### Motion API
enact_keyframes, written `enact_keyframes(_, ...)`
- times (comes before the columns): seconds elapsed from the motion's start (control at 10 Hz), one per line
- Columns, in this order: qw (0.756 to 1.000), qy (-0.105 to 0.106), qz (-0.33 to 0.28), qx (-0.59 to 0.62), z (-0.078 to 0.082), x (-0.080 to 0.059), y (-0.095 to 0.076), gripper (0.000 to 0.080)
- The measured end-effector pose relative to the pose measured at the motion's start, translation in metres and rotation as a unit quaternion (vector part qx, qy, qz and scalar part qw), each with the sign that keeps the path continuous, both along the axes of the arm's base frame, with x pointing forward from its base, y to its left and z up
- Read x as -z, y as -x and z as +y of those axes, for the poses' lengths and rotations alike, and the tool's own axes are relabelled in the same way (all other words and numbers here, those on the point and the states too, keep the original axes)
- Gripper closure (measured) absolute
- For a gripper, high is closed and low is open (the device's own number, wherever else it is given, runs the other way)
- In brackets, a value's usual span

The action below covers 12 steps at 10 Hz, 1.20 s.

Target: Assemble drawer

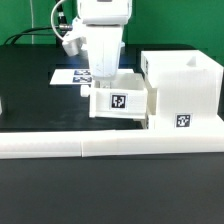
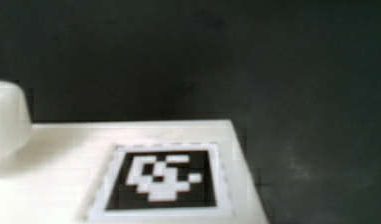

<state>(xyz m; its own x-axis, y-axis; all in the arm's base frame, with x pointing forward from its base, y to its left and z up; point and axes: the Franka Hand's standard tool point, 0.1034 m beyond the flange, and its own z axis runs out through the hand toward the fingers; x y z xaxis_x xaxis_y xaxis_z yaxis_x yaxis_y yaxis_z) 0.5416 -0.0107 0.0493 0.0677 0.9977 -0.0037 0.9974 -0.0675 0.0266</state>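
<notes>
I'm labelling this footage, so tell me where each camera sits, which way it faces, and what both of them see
Exterior view: off the arm, above the table, looking slightly down, facing the gripper over a tray beside the housing; arm and gripper show.
Wrist view: on the wrist, looking down close at the tray; no fingers clearly show.
Shared: the tray and its tag.

- You see the housing (image 1: 183,90) in smooth white plastic, faintly satin.
- The tray (image 1: 122,103) looks the same matt white plastic, its tag (image 2: 164,177) flat printed black-and-white.
- Your table (image 1: 40,100) looks matt black.
</notes>
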Motion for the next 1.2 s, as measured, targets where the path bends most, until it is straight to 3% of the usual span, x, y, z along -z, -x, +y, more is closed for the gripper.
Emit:
enact_keyframes(0.8,1.000,0.010,0.020,-0.022,0.001,0.000,0.002,0.0757)
enact_keyframes(1.2,1.000,0.015,0.020,-0.017,-0.002,-0.018,-0.002,0.0757)
